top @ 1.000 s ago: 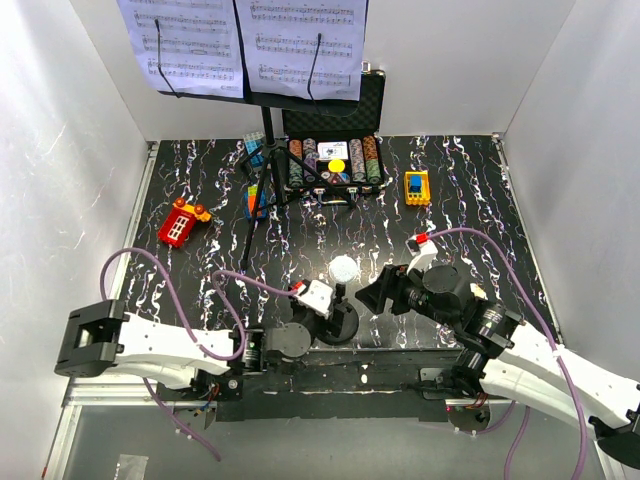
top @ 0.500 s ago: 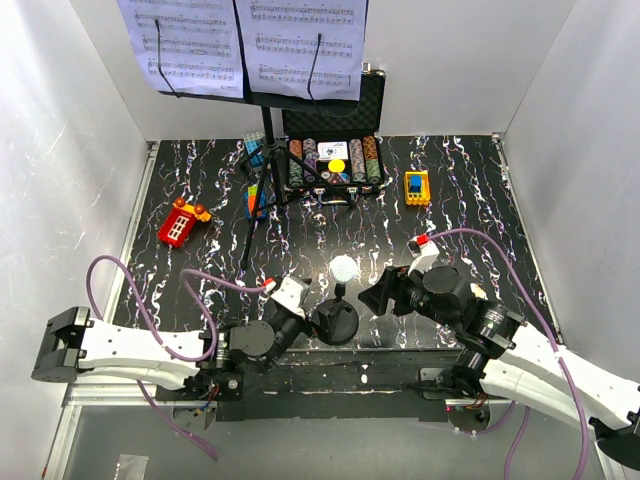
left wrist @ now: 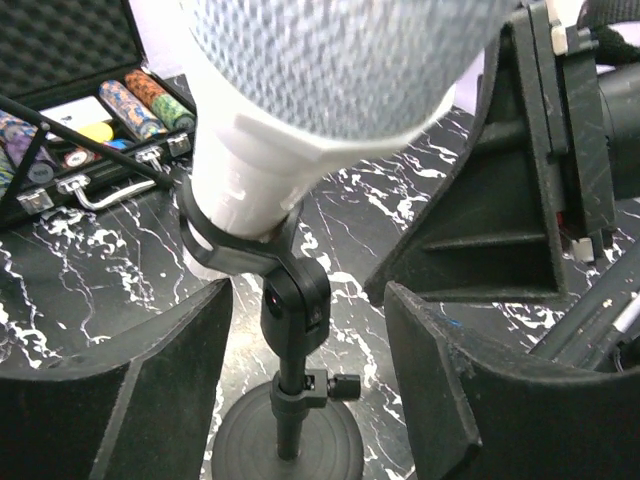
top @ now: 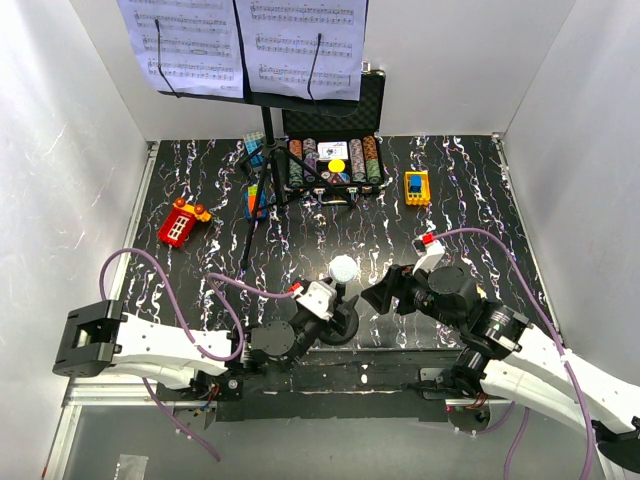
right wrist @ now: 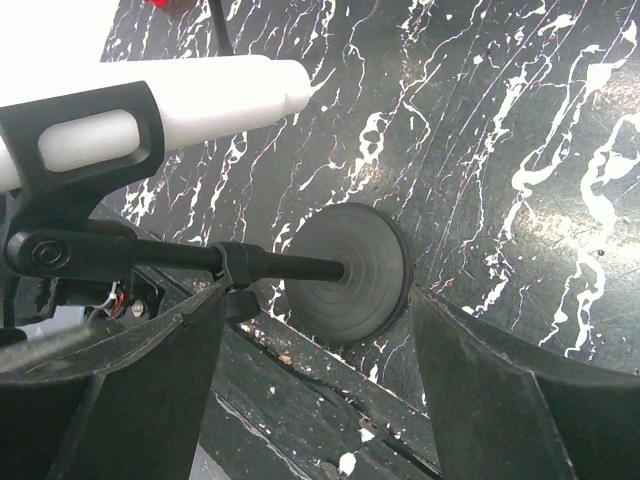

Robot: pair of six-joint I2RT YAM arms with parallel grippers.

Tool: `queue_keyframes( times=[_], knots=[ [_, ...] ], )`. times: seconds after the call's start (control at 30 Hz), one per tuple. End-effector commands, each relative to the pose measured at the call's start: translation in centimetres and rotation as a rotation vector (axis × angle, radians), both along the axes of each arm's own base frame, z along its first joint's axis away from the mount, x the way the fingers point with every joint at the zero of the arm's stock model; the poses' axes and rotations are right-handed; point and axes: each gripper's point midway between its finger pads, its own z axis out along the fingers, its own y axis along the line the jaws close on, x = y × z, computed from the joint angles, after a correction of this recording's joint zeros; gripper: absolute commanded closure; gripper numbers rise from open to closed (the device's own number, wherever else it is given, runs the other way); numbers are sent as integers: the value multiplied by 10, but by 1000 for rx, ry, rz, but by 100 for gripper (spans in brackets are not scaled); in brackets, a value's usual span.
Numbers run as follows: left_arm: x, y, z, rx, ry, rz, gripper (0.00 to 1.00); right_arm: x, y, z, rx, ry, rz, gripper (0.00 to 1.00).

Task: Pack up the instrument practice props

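- While both hands bracket the microphone [top: 344,268], neither grips it. The left hand [left wrist: 305,330] is spread open with the stand's pole between its fingers, gaps on both sides, holding nothing.
- Right hand [right wrist: 318,300] is on the microphone's other side, jaws wide, pole and round base [right wrist: 350,270] beyond the fingertips. No contact visible, nothing held.
- Microphone: white body, mesh head, angled in a black clip on a thin black pole. It stands upright on its base at the near edge of the counter [top: 480,200].
- Music stand [top: 262,180] is well behind the microphone, upright, tripod legs spread, not folded. The sheet-music pages [top: 180,45] sit on its desk under wire retainers.
- Poker-chip case [top: 330,150] lies open behind the microphone, past the tripod. Toy blocks [top: 178,225] are scattered around it, not part of the job.
- Progress, my read: nothing packed yet. The microphone looks like the first item, grasp not made. Stand and pages look untouched.
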Motion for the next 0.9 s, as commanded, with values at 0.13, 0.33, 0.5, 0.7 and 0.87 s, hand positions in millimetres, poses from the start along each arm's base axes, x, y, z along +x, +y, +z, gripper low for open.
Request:
queue_keyframes(
  times=[0.13,0.33,0.5,0.7,0.87],
  knots=[
    [8,5,38,-61,-57,70,60,3,-3,21,40,-32,-25,19],
    [6,2,24,-7,-61,49,84,2,-1,20,44,-34,-10,19],
    [1,6,-7,59,-38,8,100,-3,7,27,56,-67,57,20],
    [-6,24,-54,78,22,-27,100,-6,11,35,9,-175,159,17],
    [-7,33,-70,66,56,-28,100,2,11,54,0,-383,200,15]
  ],
)
